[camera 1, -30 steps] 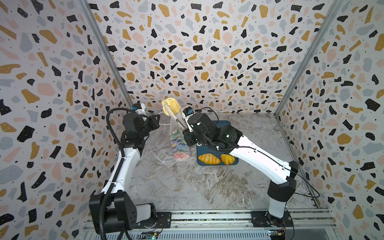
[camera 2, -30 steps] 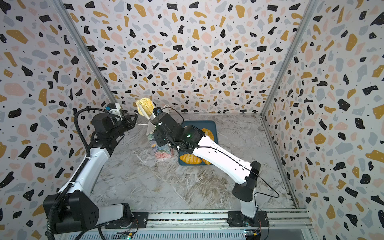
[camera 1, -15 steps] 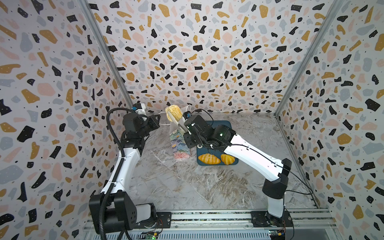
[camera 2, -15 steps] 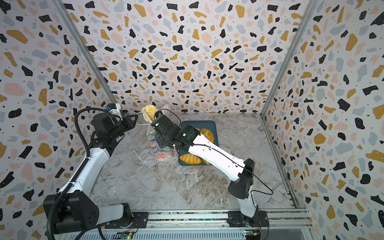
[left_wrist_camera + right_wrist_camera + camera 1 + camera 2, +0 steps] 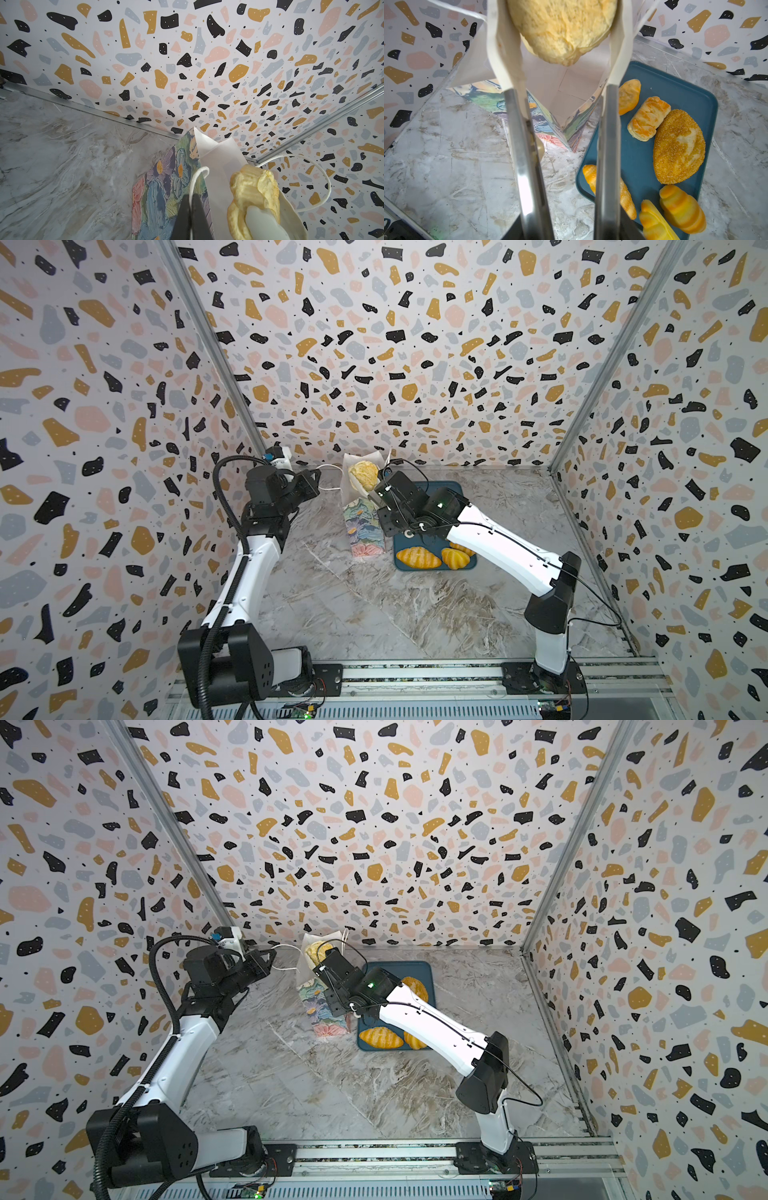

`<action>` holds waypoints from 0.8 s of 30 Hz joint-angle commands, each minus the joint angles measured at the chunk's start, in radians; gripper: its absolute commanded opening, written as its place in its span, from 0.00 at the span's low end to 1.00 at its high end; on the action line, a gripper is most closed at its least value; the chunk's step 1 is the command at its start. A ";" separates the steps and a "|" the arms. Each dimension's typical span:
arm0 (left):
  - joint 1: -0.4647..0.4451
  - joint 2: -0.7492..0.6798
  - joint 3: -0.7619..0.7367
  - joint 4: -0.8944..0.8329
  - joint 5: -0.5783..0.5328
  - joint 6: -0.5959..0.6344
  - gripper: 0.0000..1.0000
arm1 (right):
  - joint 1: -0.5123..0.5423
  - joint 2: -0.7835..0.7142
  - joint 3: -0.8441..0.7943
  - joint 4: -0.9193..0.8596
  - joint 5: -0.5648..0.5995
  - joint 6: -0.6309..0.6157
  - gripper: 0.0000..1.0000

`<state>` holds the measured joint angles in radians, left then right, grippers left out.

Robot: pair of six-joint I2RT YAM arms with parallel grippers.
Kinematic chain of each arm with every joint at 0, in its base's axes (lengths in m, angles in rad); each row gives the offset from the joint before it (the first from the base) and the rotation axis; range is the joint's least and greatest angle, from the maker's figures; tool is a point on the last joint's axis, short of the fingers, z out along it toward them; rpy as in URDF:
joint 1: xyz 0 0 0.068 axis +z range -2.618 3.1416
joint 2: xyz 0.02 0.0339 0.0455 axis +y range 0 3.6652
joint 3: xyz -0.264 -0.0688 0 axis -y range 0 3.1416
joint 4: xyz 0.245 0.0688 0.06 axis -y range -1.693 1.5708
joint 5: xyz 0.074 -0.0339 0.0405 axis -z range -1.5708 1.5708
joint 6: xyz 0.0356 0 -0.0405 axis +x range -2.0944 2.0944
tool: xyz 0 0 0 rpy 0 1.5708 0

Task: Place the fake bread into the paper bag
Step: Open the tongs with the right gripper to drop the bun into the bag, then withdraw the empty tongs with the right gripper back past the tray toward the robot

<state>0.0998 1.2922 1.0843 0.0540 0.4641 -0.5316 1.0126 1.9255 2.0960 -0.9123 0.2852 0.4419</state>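
Marbled tabletop (image 5: 374, 614) lies under both arms. On it I see the paper bag (image 5: 365, 531) standing upright, mouth open, just beside the left edge of the blue tray (image 5: 440, 489). My left gripper (image 5: 190, 207) has its black jaws pressed together on the bag's white cord handle (image 5: 197, 172).

My right gripper (image 5: 560, 41) hangs over the opening with a pale round bun (image 5: 560, 27) between its pads (image 5: 506, 52). Both pads look to be touching the bun's sides, with the jaws at a middling width. In both top views the bun sits at the bag's rim, against the white inside. Whether any of it is below the rim I cannot tell.

Six more breads lie on the tray: a seeded loaf (image 5: 679, 147), a plaited pastry (image 5: 649, 118), a small orange-brown piece (image 5: 629, 95), a croissant (image 5: 627, 199) partly hidden behind one finger, and two ridged rolls (image 5: 682, 209) at the near end.
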 commanded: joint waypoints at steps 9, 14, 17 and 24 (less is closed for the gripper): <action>-0.005 -0.018 0.002 0.030 0.002 0.021 0.00 | 0.010 -0.093 -0.008 0.042 0.042 0.011 0.59; -0.005 -0.019 0.003 0.030 0.002 0.021 0.00 | 0.010 -0.143 -0.051 0.092 0.033 0.005 0.61; -0.005 -0.017 0.004 0.030 0.007 0.021 0.00 | 0.015 -0.168 -0.068 0.110 0.026 -0.004 0.61; -0.005 -0.014 0.004 0.030 0.010 0.019 0.00 | 0.041 -0.210 -0.084 0.130 0.042 -0.019 0.61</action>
<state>0.0994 1.2922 1.0843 0.0536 0.4637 -0.5308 1.0378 1.7725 2.0109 -0.8261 0.2970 0.4370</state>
